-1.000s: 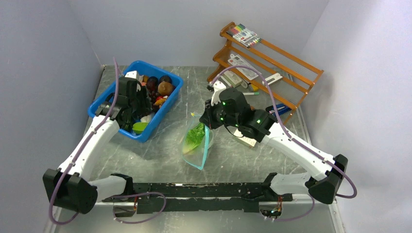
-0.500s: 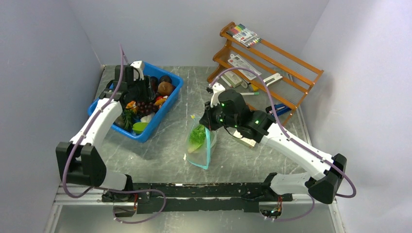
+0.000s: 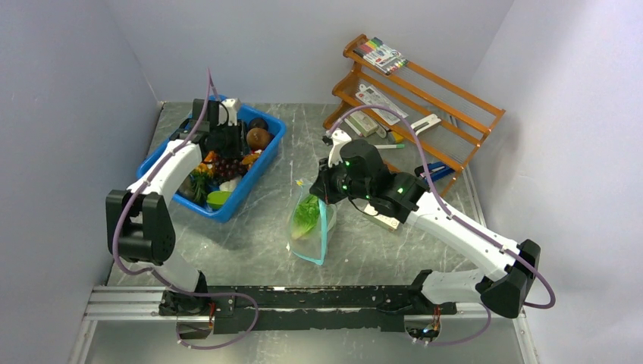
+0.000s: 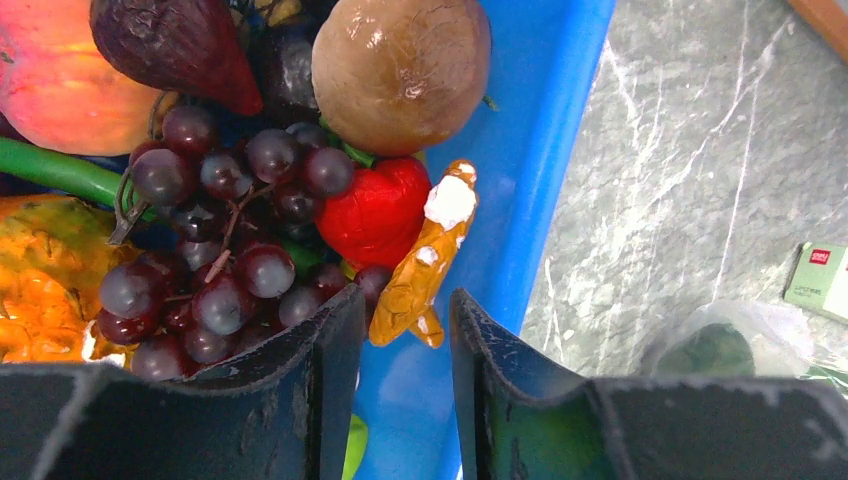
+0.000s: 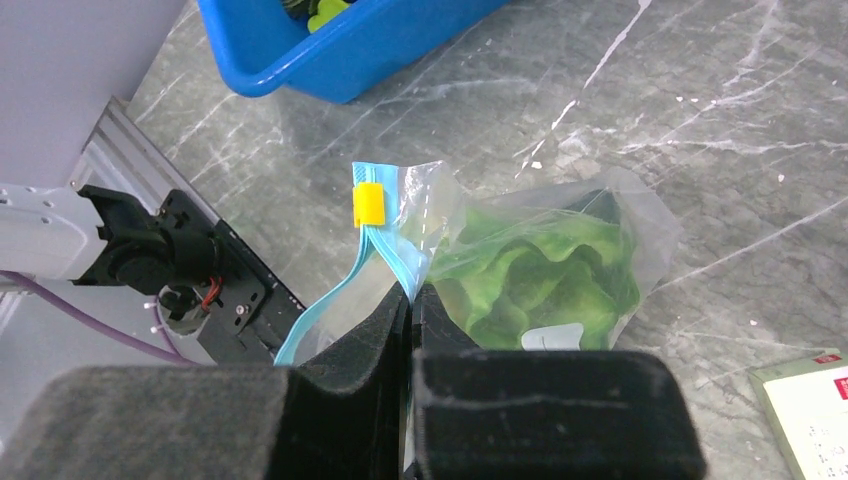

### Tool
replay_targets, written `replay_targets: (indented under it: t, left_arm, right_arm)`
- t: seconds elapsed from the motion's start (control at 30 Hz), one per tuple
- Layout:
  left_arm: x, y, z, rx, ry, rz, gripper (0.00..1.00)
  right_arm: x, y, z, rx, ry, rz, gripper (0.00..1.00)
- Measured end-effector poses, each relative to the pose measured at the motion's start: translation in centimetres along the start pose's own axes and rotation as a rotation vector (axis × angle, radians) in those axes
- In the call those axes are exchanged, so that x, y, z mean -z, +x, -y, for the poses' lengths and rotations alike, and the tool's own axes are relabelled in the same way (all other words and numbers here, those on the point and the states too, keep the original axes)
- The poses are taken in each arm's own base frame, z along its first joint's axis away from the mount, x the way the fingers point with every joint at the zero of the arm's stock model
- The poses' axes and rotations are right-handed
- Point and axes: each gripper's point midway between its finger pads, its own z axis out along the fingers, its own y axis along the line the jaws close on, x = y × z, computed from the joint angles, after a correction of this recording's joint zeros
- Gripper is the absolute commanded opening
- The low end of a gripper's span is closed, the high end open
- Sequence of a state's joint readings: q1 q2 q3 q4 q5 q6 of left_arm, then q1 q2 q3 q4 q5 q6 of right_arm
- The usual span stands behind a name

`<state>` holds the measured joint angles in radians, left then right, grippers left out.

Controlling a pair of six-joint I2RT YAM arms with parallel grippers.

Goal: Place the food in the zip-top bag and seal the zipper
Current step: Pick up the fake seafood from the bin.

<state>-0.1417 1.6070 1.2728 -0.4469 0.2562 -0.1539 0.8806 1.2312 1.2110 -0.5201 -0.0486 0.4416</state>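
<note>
The clear zip-top bag stands held up in mid-table with green lettuce inside it. My right gripper is shut on the bag's teal-blue zipper strip, just below its yellow slider. My left gripper is open and empty above the blue bin. Below it lie purple grapes, a red piece, an orange piece and a brown round fruit. In the top view the left gripper hovers over the bin's far part.
An orange wooden rack with markers and white packs stands at the back right. A white box lies beside the right arm, also seen in the left wrist view. The table's front rail runs along the near edge.
My left arm has swung toward the back of the bin, uncovering the grapes and nearer fruit. My right gripper has stayed still, holding the bag.
</note>
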Motion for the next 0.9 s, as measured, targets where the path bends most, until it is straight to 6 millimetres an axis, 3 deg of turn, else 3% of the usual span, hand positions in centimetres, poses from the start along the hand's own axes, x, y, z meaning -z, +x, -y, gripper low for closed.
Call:
replay_targets:
  t: [0.33,0.6,0.9]
  left_arm:
    - [-0.8,0.7,-0.2,-0.018,0.01,-0.027,0.34]
    - [-1.7,1.9,-0.6,-0.031,0.009,-0.073,0.39]
    - [-1.8,2.2,-0.4,-0.036,0.025,-0.082,0.35]
  right_arm:
    - [0.0,0.0,-0.1,-0.007,-0.004,-0.002,0.0]
    - [-0.4,0.3,0.0,-0.008,-0.003,-0.013,0.0]
    - [-0.5,0.2,0.0,-0.009,0.0,-0.011,0.0]
